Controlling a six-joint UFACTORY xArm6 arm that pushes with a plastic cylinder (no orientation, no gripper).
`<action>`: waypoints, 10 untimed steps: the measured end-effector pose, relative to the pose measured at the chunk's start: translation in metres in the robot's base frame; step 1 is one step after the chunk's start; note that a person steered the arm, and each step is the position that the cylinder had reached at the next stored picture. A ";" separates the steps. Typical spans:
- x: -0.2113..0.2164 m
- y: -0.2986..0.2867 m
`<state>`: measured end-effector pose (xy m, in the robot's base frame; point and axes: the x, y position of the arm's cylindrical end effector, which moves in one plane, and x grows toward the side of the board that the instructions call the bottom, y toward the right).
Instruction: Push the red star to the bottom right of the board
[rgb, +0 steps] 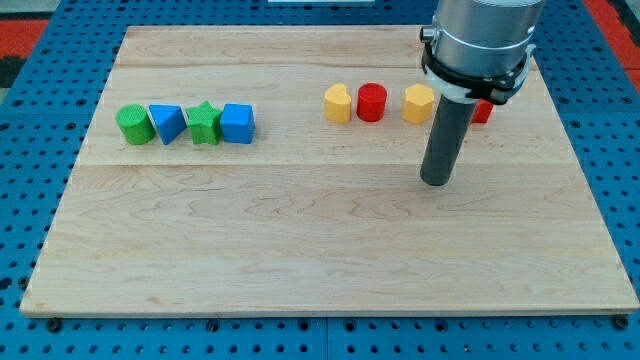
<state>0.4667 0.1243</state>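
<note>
My rod hangs upright from the upper right of the frame; my tip rests on bare board, touching no block.

Left to right:
- green cylinder
- blue wedge
- green star
- blue cube
- yellow heart
- red cylinder
- yellow hexagon
- red block, mostly hidden behind the rod; shape unclear

Two of each colour.
</note>
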 end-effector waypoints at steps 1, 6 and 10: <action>0.000 0.000; -0.038 0.032; -0.153 0.103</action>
<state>0.3141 0.2271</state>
